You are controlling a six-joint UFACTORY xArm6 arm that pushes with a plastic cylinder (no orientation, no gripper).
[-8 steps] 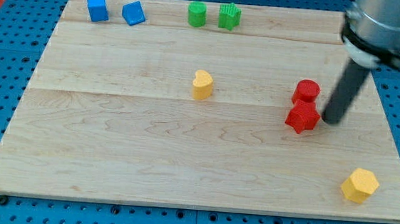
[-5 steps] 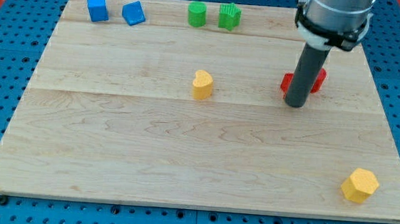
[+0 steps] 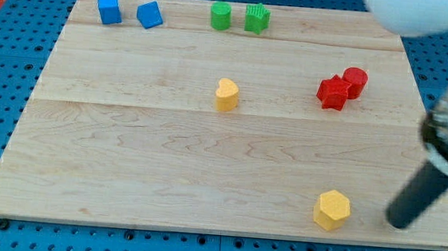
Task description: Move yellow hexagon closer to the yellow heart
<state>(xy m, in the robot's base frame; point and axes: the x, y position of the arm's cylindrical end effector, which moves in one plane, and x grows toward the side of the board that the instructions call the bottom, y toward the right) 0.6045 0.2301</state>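
The yellow hexagon (image 3: 332, 209) sits near the board's bottom edge, right of centre. The yellow heart (image 3: 226, 94) stands near the middle of the board, up and to the left of the hexagon. My tip (image 3: 397, 225) is at the bottom right, a little to the right of the hexagon and apart from it.
A red star (image 3: 333, 92) and a red cylinder (image 3: 355, 81) touch each other at the upper right. A blue cube (image 3: 109, 9), a blue wedge-like block (image 3: 149, 14), a green cylinder (image 3: 221, 15) and a green ridged block (image 3: 256, 17) line the top edge.
My tip went from beside the red blocks down to the bottom right. The yellow hexagon slid left along the bottom edge. The red blocks ended up higher and rearranged.
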